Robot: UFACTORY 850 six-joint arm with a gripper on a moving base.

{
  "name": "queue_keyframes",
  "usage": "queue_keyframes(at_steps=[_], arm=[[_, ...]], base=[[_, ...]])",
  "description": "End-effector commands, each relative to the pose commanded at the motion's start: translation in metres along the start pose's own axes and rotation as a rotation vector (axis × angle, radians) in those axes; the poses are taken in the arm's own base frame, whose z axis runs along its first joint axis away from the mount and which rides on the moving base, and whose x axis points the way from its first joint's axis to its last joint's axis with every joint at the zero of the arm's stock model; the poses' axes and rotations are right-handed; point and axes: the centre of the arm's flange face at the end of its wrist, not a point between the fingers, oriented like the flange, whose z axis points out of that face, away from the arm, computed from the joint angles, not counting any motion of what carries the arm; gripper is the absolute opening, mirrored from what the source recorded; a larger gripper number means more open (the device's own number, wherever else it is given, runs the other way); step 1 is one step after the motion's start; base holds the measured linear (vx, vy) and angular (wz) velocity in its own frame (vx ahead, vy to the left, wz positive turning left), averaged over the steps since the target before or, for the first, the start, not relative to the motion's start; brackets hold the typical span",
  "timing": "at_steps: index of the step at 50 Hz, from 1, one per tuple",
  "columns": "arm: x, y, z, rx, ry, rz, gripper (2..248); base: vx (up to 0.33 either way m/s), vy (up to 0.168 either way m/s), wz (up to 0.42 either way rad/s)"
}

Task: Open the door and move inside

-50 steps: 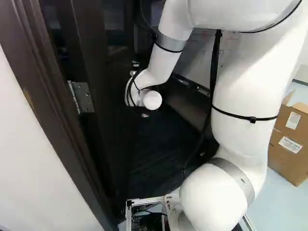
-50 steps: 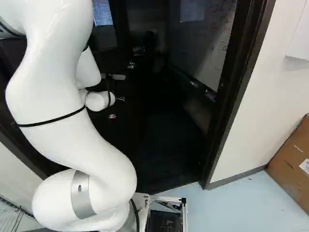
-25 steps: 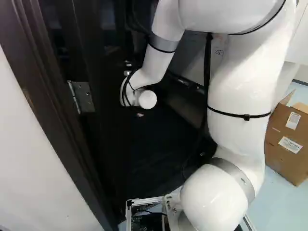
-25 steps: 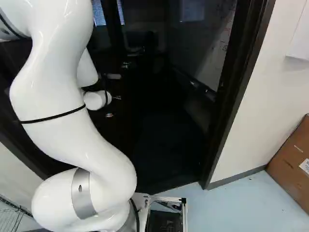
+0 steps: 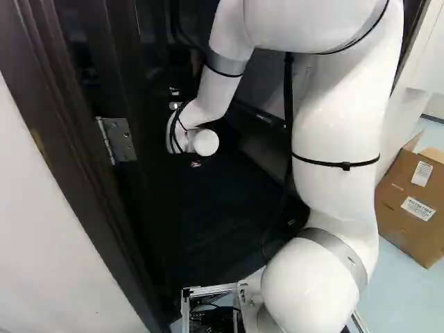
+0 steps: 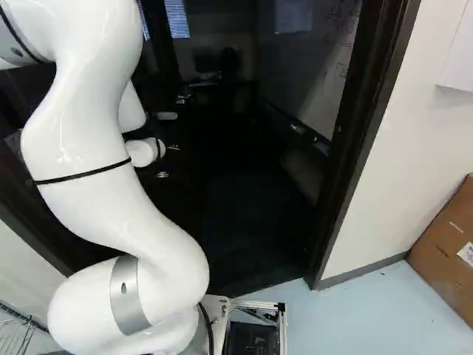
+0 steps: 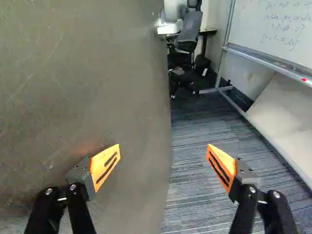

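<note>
The dark door (image 5: 158, 229) hangs at the left of the left base view on a metal hinge (image 5: 119, 140) and stands partly open, swung into the room. In both base views the gripper itself cannot be made out against the dark door. Seen from the wrist, my gripper (image 7: 164, 148) is open, with one finger over the broad brown-grey door face (image 7: 87, 83) and the other over the opening beyond the door's edge. Nothing is held; whether a finger touches the door cannot be told.
The dark door frame (image 6: 362, 148) bounds the doorway's right side. Inside are carpet (image 7: 195, 195), an office chair (image 7: 190, 29) and a whiteboard (image 7: 278, 29) on a stand. A cardboard box (image 5: 413, 205) lies outside, right of the arm.
The arm's upper links and wrist have shifted left in the left base view. The door has swung further open, uncovering more of the room. The base has not moved.
</note>
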Motion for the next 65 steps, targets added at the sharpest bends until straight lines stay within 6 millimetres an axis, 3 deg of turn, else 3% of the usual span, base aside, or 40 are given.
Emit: queue_keyframes(at_steps=[65], arm=[[0.003, -0.059, 0.039, 0.175, 0.019, -0.119, 247]], base=[[0.000, 0.000, 0.000]])
